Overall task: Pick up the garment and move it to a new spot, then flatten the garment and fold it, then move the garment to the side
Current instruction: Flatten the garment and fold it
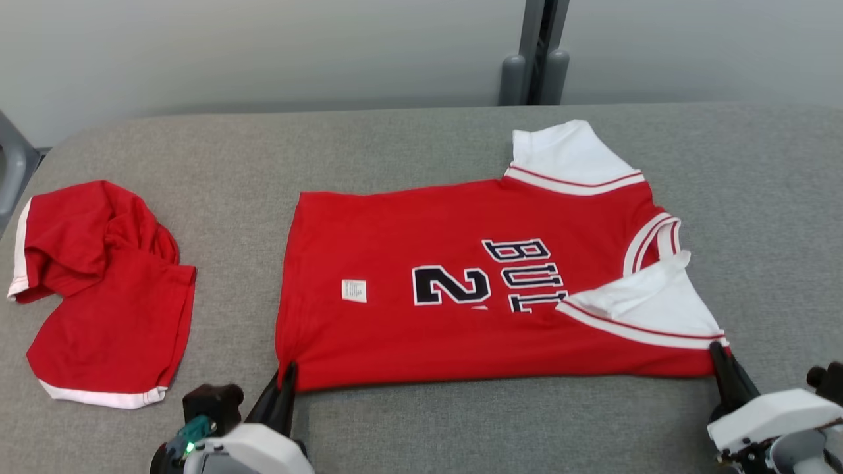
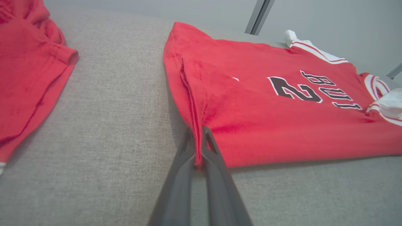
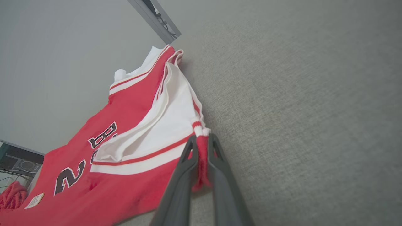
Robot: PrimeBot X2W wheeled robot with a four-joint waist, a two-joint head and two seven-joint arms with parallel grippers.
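The garment (image 1: 461,309) is a red jersey with white sleeves and dark lettering, lying flat across the middle of the grey table (image 1: 421,145). My left gripper (image 1: 284,380) is shut on its near left hem corner; in the left wrist view the red cloth (image 2: 251,103) is pinched between the two dark fingers at the left gripper (image 2: 198,144). My right gripper (image 1: 719,352) is shut on the near right corner by the white sleeve; the right wrist view shows the jersey (image 3: 125,141) with its red edge clamped in the right gripper (image 3: 202,147).
A second red garment with white trim (image 1: 99,289) lies crumpled at the table's left side, also seen in the left wrist view (image 2: 28,69). Bare grey tabletop lies in front of the jersey and to its right. A grey post (image 1: 537,59) stands behind the table.
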